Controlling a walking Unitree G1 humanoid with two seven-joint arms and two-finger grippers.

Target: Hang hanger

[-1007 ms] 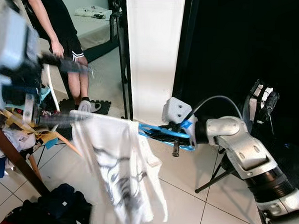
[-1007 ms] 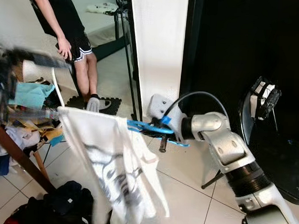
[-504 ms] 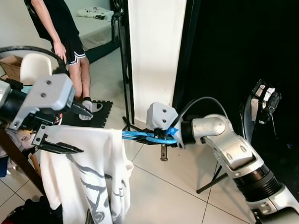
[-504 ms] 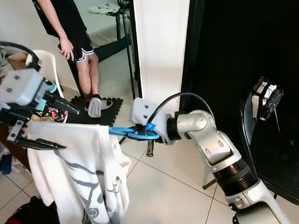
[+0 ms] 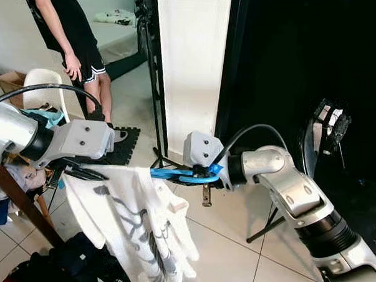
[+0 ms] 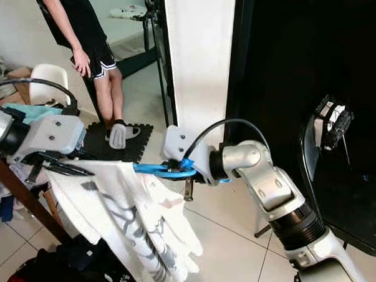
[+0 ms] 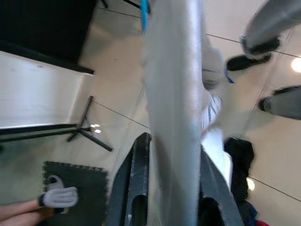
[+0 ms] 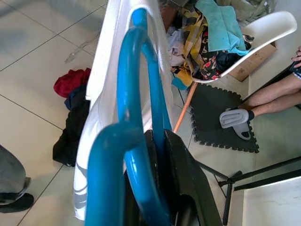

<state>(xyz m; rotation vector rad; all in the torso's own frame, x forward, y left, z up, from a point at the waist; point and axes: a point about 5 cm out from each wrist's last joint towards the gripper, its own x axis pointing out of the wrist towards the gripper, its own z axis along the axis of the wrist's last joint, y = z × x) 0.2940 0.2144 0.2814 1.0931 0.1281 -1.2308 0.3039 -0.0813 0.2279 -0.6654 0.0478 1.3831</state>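
Observation:
A blue hanger (image 5: pixel 174 174) carries a white T-shirt (image 5: pixel 134 220) with a black print, held out level above the tiled floor. My right gripper (image 5: pixel 202 175) is shut on the hanger's hook end; in the right wrist view the blue hanger (image 8: pixel 131 94) runs away from its fingers (image 8: pixel 186 188) with the shirt draped over it. At the shirt's far shoulder, my left gripper (image 5: pixel 82 171) is open around the cloth. The left wrist view has the white shirt (image 7: pixel 174 117) between the open black fingers (image 7: pixel 136 188).
A person (image 5: pixel 68 29) stands at the back left near a white chair (image 5: pixel 43 88) heaped with clothes. A wooden table leg (image 5: pixel 20 202) and a dark clothes pile (image 5: pixel 76 261) are low left. A white panel (image 5: pixel 191 66) stands ahead, a black chair (image 5: pixel 325 134) at right.
The left gripper, open beside the shirt half a second ago, has moved over its shoulder, still open. The shirt has swung and bunched toward the middle. The right gripper keeps its hold on the hanger.

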